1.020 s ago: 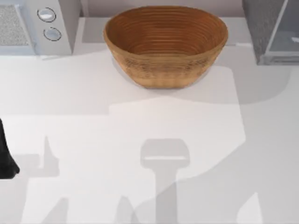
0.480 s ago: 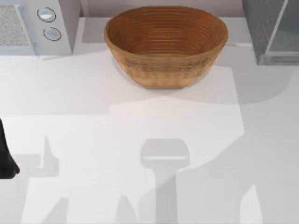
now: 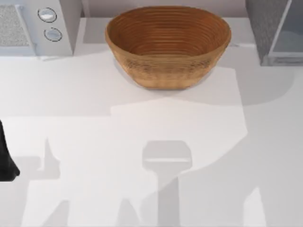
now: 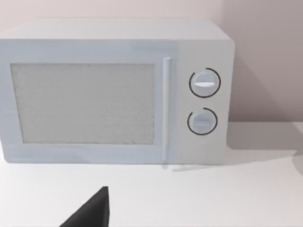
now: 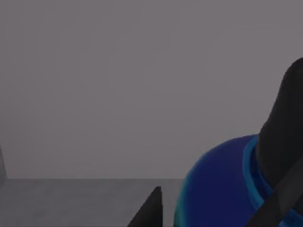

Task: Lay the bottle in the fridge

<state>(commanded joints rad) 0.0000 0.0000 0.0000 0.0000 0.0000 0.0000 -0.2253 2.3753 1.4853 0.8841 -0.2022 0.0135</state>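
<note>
My right claw (image 5: 208, 208) is clenched on the bottle (image 5: 213, 184), one dark finger (image 5: 284, 137) pressed against its blue shoulder, inside a dim grey space. My left arm (image 3: 5, 156) sits parked at the worktop's (image 3: 142, 123) left edge; I cannot tell how its claw stands. From above I count one basket (image 3: 168, 45), one microwave (image 4: 113, 90) with two dials, and one fridge (image 3: 274, 30) at the far right.

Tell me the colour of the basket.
Warm brown, ribbed basket, best seen in the top view.
</note>
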